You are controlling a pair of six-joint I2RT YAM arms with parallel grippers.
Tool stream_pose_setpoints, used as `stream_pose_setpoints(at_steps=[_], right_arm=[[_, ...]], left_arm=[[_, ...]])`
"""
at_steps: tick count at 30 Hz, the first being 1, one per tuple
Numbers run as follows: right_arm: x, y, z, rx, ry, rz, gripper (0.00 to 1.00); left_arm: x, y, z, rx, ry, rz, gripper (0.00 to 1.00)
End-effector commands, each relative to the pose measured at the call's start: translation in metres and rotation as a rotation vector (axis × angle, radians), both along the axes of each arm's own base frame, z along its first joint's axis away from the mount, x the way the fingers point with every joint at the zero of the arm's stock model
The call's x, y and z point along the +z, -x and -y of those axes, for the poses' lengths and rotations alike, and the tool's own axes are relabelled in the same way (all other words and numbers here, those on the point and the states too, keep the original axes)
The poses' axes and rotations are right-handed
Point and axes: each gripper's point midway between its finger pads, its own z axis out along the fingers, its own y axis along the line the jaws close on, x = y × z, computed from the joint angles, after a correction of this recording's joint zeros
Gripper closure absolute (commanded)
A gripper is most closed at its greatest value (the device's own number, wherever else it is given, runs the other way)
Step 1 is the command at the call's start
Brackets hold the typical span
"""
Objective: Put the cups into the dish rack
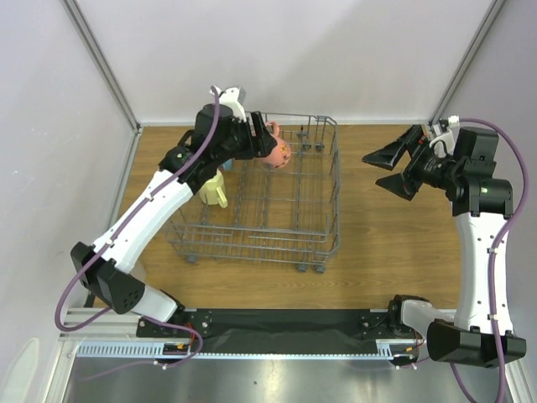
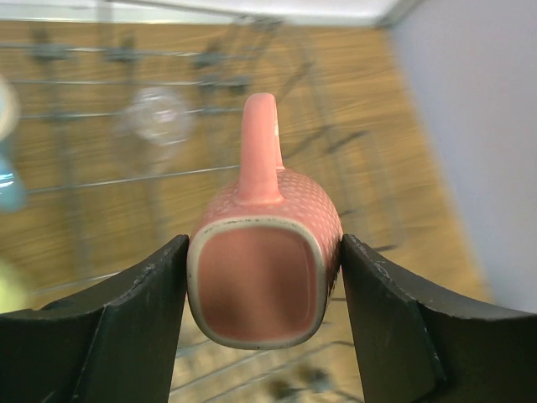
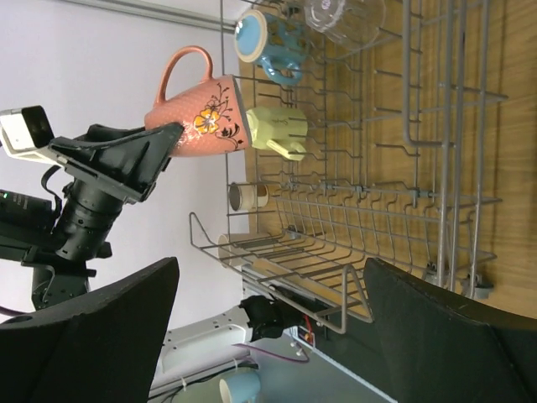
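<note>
My left gripper point(image 1: 267, 144) is shut on a salmon pink mug point(image 1: 279, 153) and holds it in the air over the far middle part of the grey wire dish rack point(image 1: 336, 195). In the left wrist view the mug point(image 2: 260, 285) sits between both fingers, base toward the camera, handle up. The right wrist view shows its flower print point(image 3: 201, 117). A pale yellow cup point(image 1: 214, 190) lies at the rack's left side. A blue cup point(image 3: 262, 40) and a clear glass point(image 3: 344, 18) lie around the rack's far side. My right gripper point(image 1: 393, 168) is open and empty, right of the rack.
Grey walls close the wooden table point(image 1: 394, 243) at the left, back and right. A cream cup point(image 3: 225, 248) lies beyond the rack's near corner. A pale blue cup point(image 3: 243, 390) stands off the table near the left arm's base.
</note>
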Motion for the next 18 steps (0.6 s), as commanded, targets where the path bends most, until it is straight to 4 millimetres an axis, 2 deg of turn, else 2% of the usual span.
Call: stream_pose_setpoints(at_steps=[1,6,7,11,15,18], right_arm=[[0.005,0.002,0.003,0.008,0.036,0.021,0.0],[0.005,-0.01,0.007,0.016,0.059,0.016,0.0],[0.009,-0.011,0.009,0.016,0.075,0.03,0.0],[0.011,-0.017,0.014,0.023,0.106,0.028,0.0],[0.009,-0.021,0.021,0.025,0.112,0.018,0.0],[0.008,-0.023,0.029,0.012,0.108,0.017,0.0]], left_arm=[[0.02,-0.018,-0.024,0.083,-0.15,0.132,1.0],[-0.013,-0.039,-0.031,0.132,-0.28,0.091,1.0],[-0.019,-0.041,-0.032,0.132,-0.291,0.082,1.0],[-0.046,-0.051,-0.026,0.125,-0.311,0.019,1.0],[-0.058,-0.059,-0.022,0.127,-0.27,-0.029,1.0],[-0.077,-0.062,-0.018,0.123,-0.279,-0.075,1.0]])
